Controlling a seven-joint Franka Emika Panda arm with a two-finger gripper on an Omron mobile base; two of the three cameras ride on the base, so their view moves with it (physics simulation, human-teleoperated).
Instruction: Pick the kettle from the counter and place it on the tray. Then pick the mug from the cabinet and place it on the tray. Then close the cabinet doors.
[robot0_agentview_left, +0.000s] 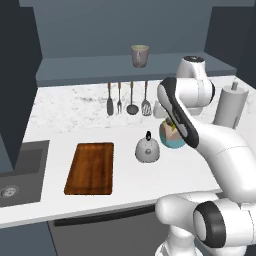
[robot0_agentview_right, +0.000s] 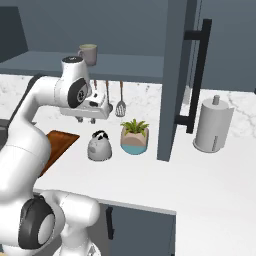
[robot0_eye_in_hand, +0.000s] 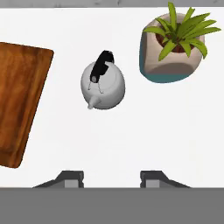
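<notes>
One mug (robot0_agentview_left: 140, 55) sits on the cabinet shelf (robot0_agentview_left: 90, 67); tray (robot0_agentview_left: 91, 167) bare; kettle (robot0_eye_in_hand: 103, 84) beside plant pot (robot0_eye_in_hand: 173, 48); hand (robot0_eye_in_hand: 111, 179) released, grasping nothing.

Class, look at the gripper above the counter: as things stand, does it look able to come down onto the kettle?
Probably yes. The gripper hangs above the counter with jaws apart and nothing held. Bare worktop surrounds the kettle; the plant pot and tray stand apart from it.
</notes>
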